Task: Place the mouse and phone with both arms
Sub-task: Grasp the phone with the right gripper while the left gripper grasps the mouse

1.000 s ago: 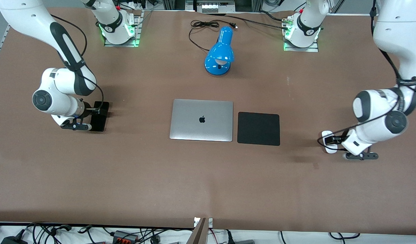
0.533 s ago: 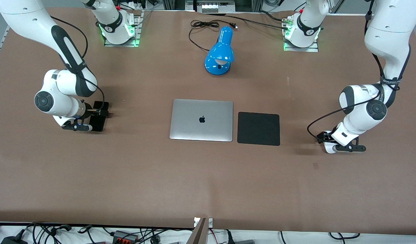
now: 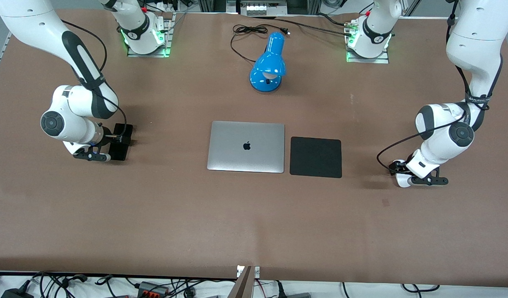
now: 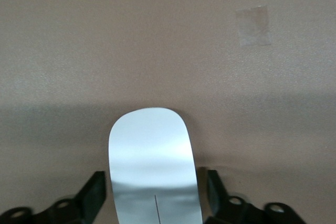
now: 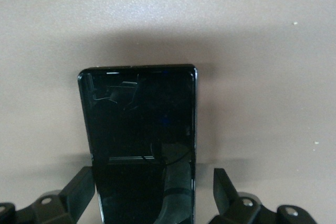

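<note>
Here the left end effector (image 4: 152, 195) is low over the mouse (image 4: 152, 166) at the left arm's end of the brown worktop (image 3: 196, 215). Its black fingers (image 4: 94, 195) stand spread on either side of the white shell, each with a narrow strip of worktop showing between finger and mouse, so it is open and not gripping. The mouse lies flat, well apart from the black mouse pad (image 3: 316, 157).

The right end effector (image 5: 152, 192) is low over the phone (image 5: 140, 145) at the right arm's end of the worktop. Its fingers (image 5: 81, 187) straddle the phone's long edges; one sits close against the edge, the other stands clear with a gap, so it too is open. The phone lies flat, face up, well apart from the closed silver laptop (image 3: 246, 146). A blue desk lamp (image 3: 268, 64) stands farther from the front camera than the laptop.
</note>
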`<act>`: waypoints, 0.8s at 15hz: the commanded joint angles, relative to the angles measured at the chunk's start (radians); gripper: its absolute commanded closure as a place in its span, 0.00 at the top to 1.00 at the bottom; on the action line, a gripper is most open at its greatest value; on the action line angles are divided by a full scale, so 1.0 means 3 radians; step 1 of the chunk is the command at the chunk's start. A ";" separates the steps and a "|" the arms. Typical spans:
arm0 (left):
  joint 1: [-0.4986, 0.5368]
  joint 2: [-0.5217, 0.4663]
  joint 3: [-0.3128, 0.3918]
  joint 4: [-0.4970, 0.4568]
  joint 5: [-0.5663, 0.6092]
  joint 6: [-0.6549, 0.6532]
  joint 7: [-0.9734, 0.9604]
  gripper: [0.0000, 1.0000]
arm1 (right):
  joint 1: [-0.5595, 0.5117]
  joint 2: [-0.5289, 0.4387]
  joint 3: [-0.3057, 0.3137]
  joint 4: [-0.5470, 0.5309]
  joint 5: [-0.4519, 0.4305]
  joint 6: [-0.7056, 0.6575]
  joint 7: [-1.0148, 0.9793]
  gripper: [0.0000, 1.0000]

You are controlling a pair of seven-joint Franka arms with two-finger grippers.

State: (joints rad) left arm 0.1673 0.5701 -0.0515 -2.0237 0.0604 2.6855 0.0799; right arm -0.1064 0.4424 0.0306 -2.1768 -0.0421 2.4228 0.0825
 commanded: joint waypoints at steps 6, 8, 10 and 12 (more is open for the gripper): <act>0.0030 -0.0019 -0.0017 0.0022 0.0044 0.0022 0.0015 0.30 | -0.0024 0.0095 0.0046 -0.0005 0.0028 0.0100 0.0206 1.00; 0.0030 -0.0034 -0.0017 0.0067 0.0044 -0.0003 0.0020 0.30 | -0.0024 0.0105 0.0046 -0.0005 0.0028 0.0115 0.0206 1.00; 0.0025 -0.0054 -0.0022 0.0139 0.0044 -0.0125 0.0020 0.30 | -0.0024 0.0105 0.0046 -0.0005 0.0028 0.0110 0.0206 0.98; 0.0025 -0.0085 -0.0038 0.0317 0.0044 -0.0467 0.0025 0.30 | -0.0019 0.0105 0.0046 -0.0010 0.0028 0.0085 0.0160 0.59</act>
State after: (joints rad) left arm 0.1679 0.5682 -0.0529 -1.9790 0.0604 2.6425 0.0799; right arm -0.1060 0.4606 0.0342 -2.1766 -0.0415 2.4306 0.1255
